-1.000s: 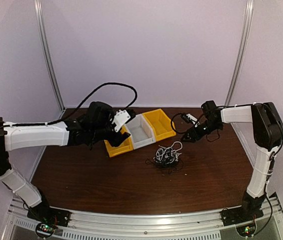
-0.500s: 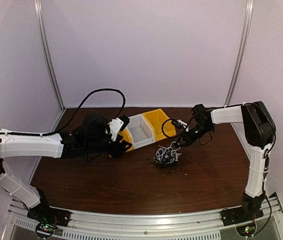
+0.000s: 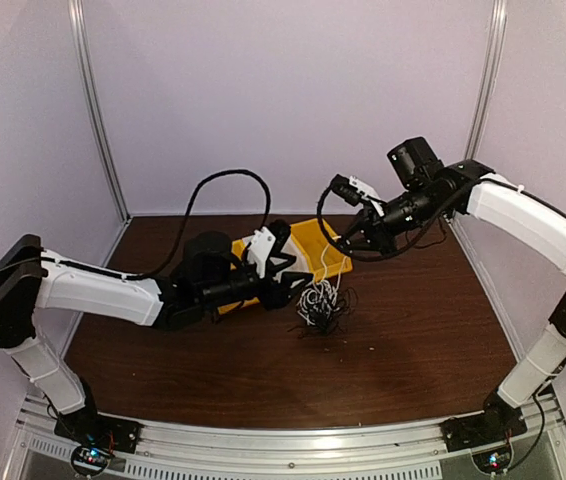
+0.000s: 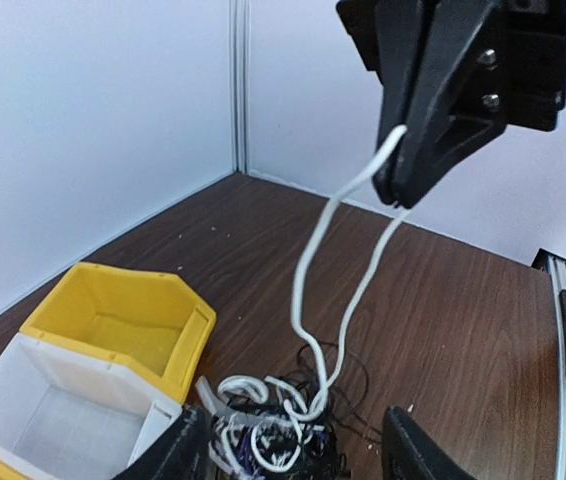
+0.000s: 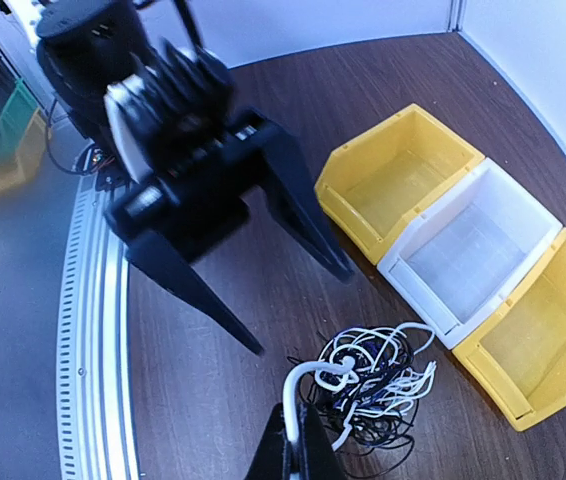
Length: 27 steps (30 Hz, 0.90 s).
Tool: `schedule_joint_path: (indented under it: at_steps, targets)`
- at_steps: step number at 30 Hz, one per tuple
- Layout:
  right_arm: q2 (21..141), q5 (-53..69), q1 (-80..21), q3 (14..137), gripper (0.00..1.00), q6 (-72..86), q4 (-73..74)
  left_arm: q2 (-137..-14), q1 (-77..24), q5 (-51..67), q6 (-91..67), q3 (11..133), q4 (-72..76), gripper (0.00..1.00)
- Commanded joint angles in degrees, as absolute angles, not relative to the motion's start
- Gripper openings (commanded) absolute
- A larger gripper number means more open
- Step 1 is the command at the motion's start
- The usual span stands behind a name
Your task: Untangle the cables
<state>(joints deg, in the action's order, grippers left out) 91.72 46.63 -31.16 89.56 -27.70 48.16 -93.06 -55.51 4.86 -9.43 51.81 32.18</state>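
The cables (image 3: 319, 303) lie in a small tangle of white, black and purple cords mid-table, seen closer in the left wrist view (image 4: 273, 430) and the right wrist view (image 5: 378, 385). My right gripper (image 3: 348, 233) hangs above it, shut on a loop of the white cable (image 4: 308, 270). That loop hangs slack from its fingertips (image 4: 403, 170) down into the tangle. In the right wrist view the right gripper (image 5: 298, 440) pinches the white cable (image 5: 308, 375). My left gripper (image 3: 293, 275) is open just left of the tangle, well above the table, holding nothing.
A yellow bin (image 5: 398, 175), a white bin (image 5: 473, 250) and another yellow bin (image 5: 533, 340) stand in a row behind the tangle. From above, my left arm hides most of the row except one yellow bin (image 3: 321, 240). White walls enclose the table.
My right gripper went down to the tangle, shut on the white cable and rose, drawing a loop up. My left arm swung right and now has its open fingers near the tangle.
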Motion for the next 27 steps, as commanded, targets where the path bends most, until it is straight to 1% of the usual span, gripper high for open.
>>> schedule_joint_path:
  at_steps: [1,2,3,6,10,14,19,21,27]
  targets:
    - [90.1,48.3,-32.6,92.8,0.0,-27.8,53.5,-102.4,-55.7,11.9,-8.4,57.6,51.0,0.6]
    - [89.6,49.4,-32.7,93.5,0.0,-27.6,53.6,-104.6,-55.8,12.8,-8.8,59.1,52.7,0.6]
    - [89.2,50.3,-32.7,94.5,0.0,-27.5,53.9,-107.1,-56.0,13.6,-9.2,60.8,54.2,0.57]
    - [88.3,51.9,-32.8,98.1,0.0,-27.6,55.2,-113.8,-56.4,15.7,-11.9,64.7,59.8,0.47]
    - [87.7,55.4,-32.8,102.2,0.0,-30.0,56.7,-122.9,-56.8,17.4,-14.3,69.6,63.4,0.27]
    - [88.1,57.6,-32.7,109.8,0.0,-29.3,54.8,-129.8,-57.0,19.5,-16.6,72.3,63.9,0.18]
    - [90.0,58.7,-31.9,124.5,0.0,-26.6,51.2,-130.7,-57.6,19.6,-17.5,68.5,62.9,0.17]
    - [91.2,58.8,-31.5,129.6,0.0,-26.1,50.9,-129.9,-57.7,19.2,-17.6,66.1,62.5,0.15]
    - [93.3,61.4,-27.5,140.9,0.0,-23.4,49.0,-126.8,-57.7,15.2,-16.8,59.4,59.9,0.13]
